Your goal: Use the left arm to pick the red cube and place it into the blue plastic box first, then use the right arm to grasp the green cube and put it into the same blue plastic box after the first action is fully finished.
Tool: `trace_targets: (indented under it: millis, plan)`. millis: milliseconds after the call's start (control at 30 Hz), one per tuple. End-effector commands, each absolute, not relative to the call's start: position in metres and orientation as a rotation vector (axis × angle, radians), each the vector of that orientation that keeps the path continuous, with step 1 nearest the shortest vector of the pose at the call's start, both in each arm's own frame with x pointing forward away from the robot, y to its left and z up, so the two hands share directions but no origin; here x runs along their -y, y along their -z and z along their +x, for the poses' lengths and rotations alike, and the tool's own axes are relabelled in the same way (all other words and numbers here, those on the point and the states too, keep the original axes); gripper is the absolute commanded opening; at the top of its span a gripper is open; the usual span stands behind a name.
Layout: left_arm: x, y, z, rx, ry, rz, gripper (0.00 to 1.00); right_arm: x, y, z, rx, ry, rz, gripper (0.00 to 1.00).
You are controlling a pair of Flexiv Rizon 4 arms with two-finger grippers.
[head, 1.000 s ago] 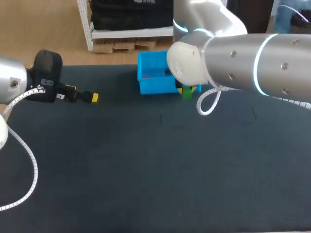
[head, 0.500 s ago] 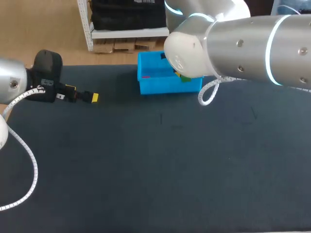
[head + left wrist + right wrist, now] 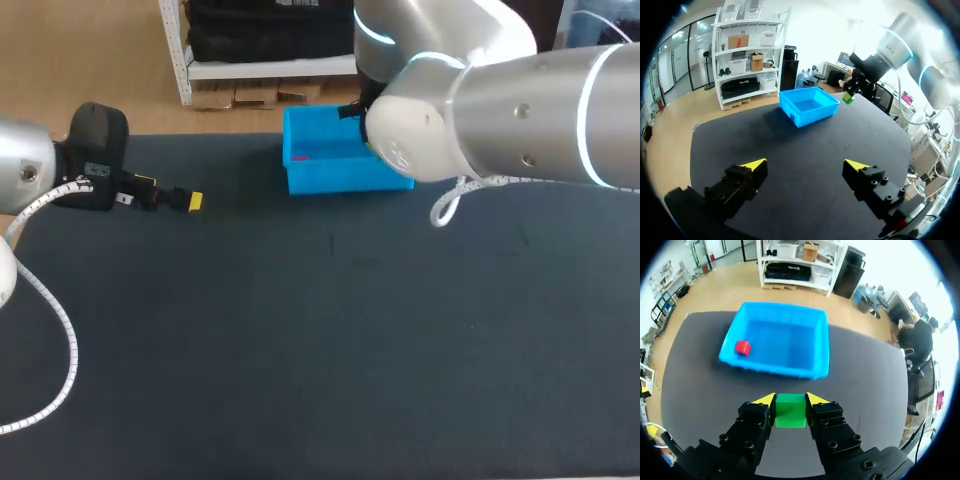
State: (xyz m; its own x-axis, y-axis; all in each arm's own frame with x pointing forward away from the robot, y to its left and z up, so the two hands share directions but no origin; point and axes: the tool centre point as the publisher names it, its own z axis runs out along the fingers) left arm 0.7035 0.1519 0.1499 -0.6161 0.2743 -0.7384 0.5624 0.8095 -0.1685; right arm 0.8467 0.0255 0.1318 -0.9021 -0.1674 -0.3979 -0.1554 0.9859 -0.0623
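Observation:
The red cube [image 3: 742,347] lies inside the blue plastic box [image 3: 775,371], near one end wall. My right gripper [image 3: 790,401] is shut on the green cube [image 3: 790,410], which hangs in the air just short of the box's near wall. From the left wrist view the green cube [image 3: 848,98] shows beside the far corner of the blue box [image 3: 807,105]. My left gripper [image 3: 805,165] stands open with nothing in it, well away from the box, high over the table's left side [image 3: 170,192]. In the head view my right arm hides the green cube and part of the blue box [image 3: 325,170].
The black table [image 3: 320,340] stretches wide in front of the box. A white cable loop [image 3: 445,210] hangs from my right arm near the box's right end.
My right arm has carried the green cube up from the box's front right corner. The left arm has stayed still.

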Motion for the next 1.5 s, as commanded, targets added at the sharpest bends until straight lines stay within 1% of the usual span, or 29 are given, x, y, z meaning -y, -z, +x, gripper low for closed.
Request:
trace_targets:
  millis: [33,267,633,867,1333,1367,1400,1500]
  plan:
    - [-0.153,-0.148,0.704,-2.243,0.512,0.615,1.00,-0.022,-0.128,0.867,-2.676,0.021,-0.240,0.00]
    - [-0.153,-0.148,0.704,-2.243,0.512,0.615,1.00,-0.022,-0.125,0.910,-2.656,-0.025,-0.287,0.00]
    - [-0.153,-0.148,0.704,-2.243,0.512,0.615,1.00,-0.037,-0.117,0.966,-2.634,-0.103,-0.354,0.00]
    - [-0.153,-0.148,0.704,-2.243,0.512,0.615,1.00,-0.041,-0.103,0.976,-2.645,-0.171,-0.357,0.00]
    - [-0.153,-0.148,0.704,-2.243,0.512,0.615,1.00,-0.040,-0.099,0.977,-2.678,-0.222,-0.351,0.00]
    - [-0.153,-0.148,0.704,-2.243,0.512,0.615,1.00,-0.041,-0.098,0.977,-2.684,-0.230,-0.353,0.82]
    - [-0.153,-0.148,0.704,-2.243,0.512,0.615,1.00,-0.042,-0.097,0.977,-2.687,-0.232,-0.358,1.00]
    - [-0.153,-0.148,0.704,-2.243,0.512,0.615,1.00,-0.045,-0.099,0.976,-2.689,-0.231,-0.363,1.00]
